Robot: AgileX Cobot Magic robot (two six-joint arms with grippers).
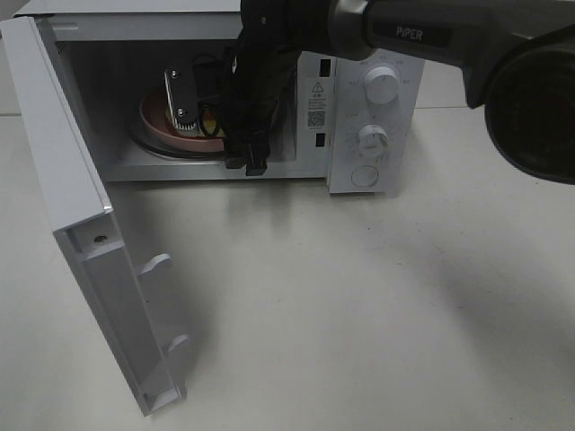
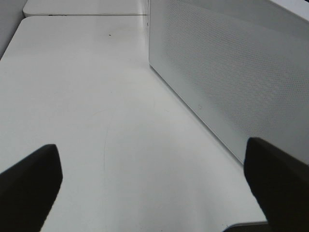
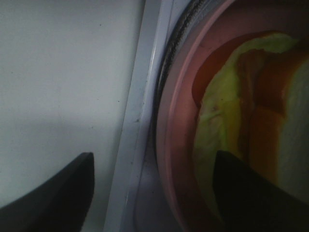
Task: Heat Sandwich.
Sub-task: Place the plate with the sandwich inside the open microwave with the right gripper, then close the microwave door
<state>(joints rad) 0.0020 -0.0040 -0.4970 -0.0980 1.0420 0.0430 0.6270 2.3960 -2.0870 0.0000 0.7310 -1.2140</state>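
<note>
Sandwich (image 3: 227,96) on its pink plate (image 3: 169,145) inside the open microwave (image 1: 373,117)

The microwave stands at the far side of the surface (image 1: 359,296), its door (image 1: 63,180) swung wide to the left. The right gripper (image 3: 153,157) reaches into the cavity with jaws apart, one finger outside the plate's rim and the other over the sandwich. The left gripper (image 2: 152,147), jaws wide apart, hovers above the surface beside a white perforated panel (image 2: 231,67).

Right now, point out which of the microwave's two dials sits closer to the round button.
The lower dial, directly above the round button. The upper dial sits higher, with the lower dial between it and the button.
</note>
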